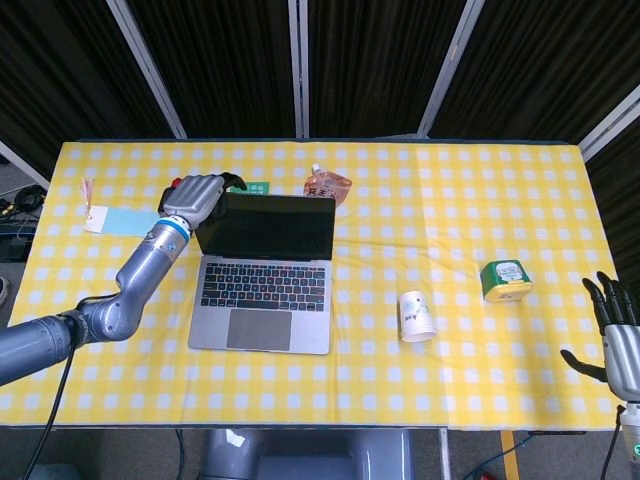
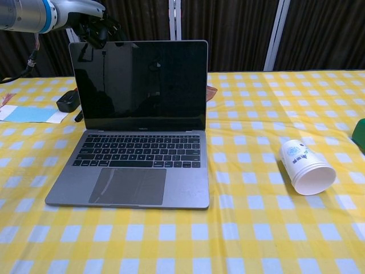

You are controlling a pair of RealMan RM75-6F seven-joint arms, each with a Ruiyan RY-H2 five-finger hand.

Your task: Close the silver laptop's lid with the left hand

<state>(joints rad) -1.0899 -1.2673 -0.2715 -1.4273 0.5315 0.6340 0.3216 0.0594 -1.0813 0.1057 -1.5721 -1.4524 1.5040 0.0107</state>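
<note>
The silver laptop (image 1: 263,280) (image 2: 137,148) stands open on the yellow checked table, its dark screen upright and facing me. My left hand (image 1: 198,197) (image 2: 94,25) sits at the lid's top left corner, its fingers curled over and behind the upper edge, gripping it. My right hand (image 1: 618,335) hangs off the table's right front corner, fingers spread and empty; the chest view does not show it.
A white paper cup (image 1: 416,316) (image 2: 307,167) lies on its side right of the laptop. A green tin (image 1: 505,279) stands further right. Behind the laptop lie a black case (image 2: 67,101) and an orange pouch (image 1: 328,185); a blue card (image 1: 122,220) lies to its left.
</note>
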